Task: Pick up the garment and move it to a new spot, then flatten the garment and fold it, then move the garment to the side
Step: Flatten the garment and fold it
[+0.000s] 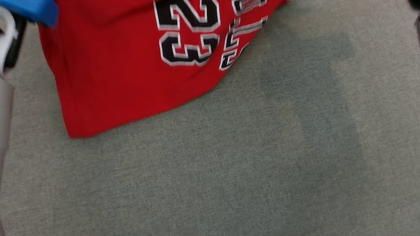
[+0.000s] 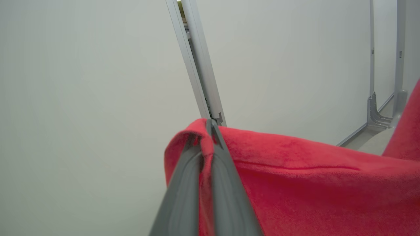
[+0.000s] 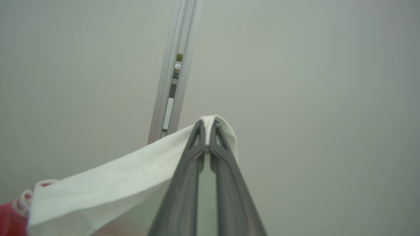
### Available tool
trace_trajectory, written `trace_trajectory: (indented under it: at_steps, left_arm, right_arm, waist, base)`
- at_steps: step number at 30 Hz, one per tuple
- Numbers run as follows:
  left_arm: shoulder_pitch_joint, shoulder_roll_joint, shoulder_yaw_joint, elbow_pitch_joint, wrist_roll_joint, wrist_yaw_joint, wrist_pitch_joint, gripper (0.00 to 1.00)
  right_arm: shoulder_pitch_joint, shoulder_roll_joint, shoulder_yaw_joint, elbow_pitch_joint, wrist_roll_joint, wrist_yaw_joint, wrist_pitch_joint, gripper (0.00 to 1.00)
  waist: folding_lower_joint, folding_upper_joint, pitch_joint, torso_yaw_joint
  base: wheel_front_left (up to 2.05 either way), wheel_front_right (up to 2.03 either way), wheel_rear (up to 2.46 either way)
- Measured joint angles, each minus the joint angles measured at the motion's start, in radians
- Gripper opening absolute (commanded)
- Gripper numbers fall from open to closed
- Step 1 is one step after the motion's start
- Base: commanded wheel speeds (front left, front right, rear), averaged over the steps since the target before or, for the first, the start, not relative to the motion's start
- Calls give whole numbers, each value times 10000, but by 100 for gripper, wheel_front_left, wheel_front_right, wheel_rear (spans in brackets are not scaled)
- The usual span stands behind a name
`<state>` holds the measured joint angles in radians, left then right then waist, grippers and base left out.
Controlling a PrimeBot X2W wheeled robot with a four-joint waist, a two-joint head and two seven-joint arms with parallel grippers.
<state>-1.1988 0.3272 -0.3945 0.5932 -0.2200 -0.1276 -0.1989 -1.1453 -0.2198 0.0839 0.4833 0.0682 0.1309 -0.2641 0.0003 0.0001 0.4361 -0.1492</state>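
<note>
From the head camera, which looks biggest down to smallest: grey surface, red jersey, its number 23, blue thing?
Largest first:
grey surface
red jersey
number 23
blue thing, cropped at the edge, so unsure

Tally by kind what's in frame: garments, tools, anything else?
Red garment: 1
Tools, both shut on it: 2 (left tool, right tool)
Blue item, kind unclear: 1
Total: 4
</note>
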Motion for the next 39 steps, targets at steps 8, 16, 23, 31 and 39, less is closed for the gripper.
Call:
trace_trajectory:
  at_steps: [8, 16, 23, 31, 39]
  left_arm:
    - [-3491, 63, -343, 1164, -708, 0, -31, 0]
    - [-4780, -184, -709, 1739, -1057, 0, -454, 0]
    - [-3832, -81, -1016, 1827, -1482, 0, -594, 0]
    - [-406, 107, -500, -19, -1710, 79, -639, 0]
    - [4262, 40, -54, -1971, -1739, 537, -639, 0]
  right_arm:
    - [-3711, -353, 79, 1469, -523, 0, 0, 0]
    - [-5080, -583, 422, 1586, -915, 0, 0, 0]
    - [-3481, -723, 336, 915, -487, 0, 2, 0]
    - [432, -307, -311, -1300, -31, 0, 2, 0]
    - [5185, 230, -502, -2830, 232, 0, 2, 0]
  waist:
    - [0, 0, 961, -128]
    - [-2, 0, 1092, -11]
    - [-2, 0, 1365, 104]
    - [-2, 0, 1112, 87]
    - [-5, 0, 140, 117]
  base:
    - [0, 0, 0]
    - [0, 0, 0]
    - [0, 0, 0]
    - [0, 0, 0]
    - [0, 0, 0]
